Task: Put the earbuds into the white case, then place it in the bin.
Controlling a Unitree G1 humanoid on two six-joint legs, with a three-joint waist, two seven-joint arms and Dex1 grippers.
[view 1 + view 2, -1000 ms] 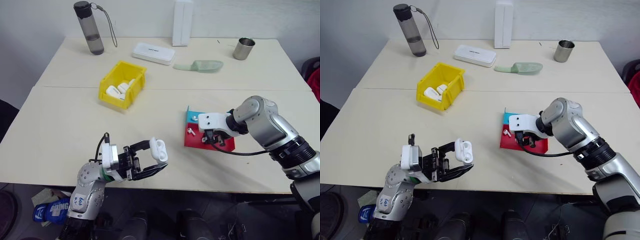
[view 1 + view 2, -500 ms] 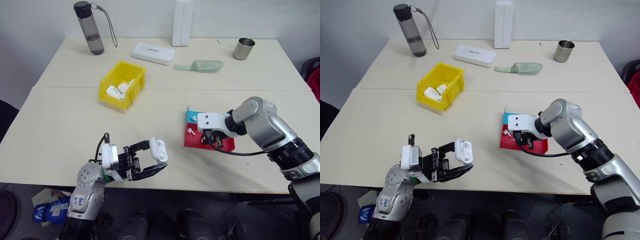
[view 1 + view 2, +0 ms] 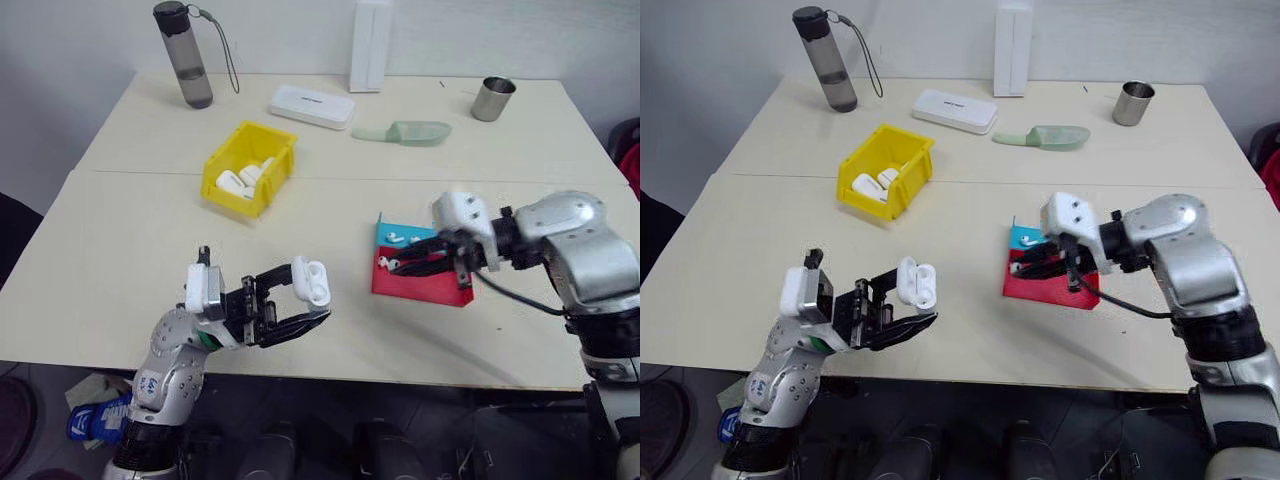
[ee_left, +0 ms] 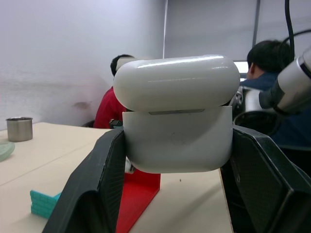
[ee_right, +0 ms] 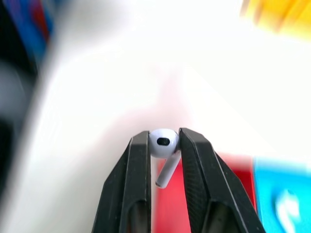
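So the left gripper (image 3: pixel 300 310) is pinching the white case (image 3: pixel 311 282) by its lower body, lid flipped open, held up off the bench (image 3: pixel 120 250) near the front edge. The right gripper (image 3: pixel 400 268) has one earbud (image 5: pixel 164 143) clamped by the head between its fingers, stem hanging free, and it's hovering just over the red-and-blue tray (image 3: pixel 425 285) toward the front right corner. Second earbud (image 3: pixel 398 238) is lying on the blue part of that tray. The yellow bin (image 3: pixel 245 170) sits further back toward the left side, already holding a few white cases.

My read is the step in hand is carrying this bud across to the open case and seating it. Tips if you ask me: keep the case hand dead steady with the lid out of the approach path, line the stem up with the well before lowering, and go in stem first. The grip is on the round glossy head, so it could rotate or slip, so move slow and only release once the bud is mostly seated. Then go back for the other one
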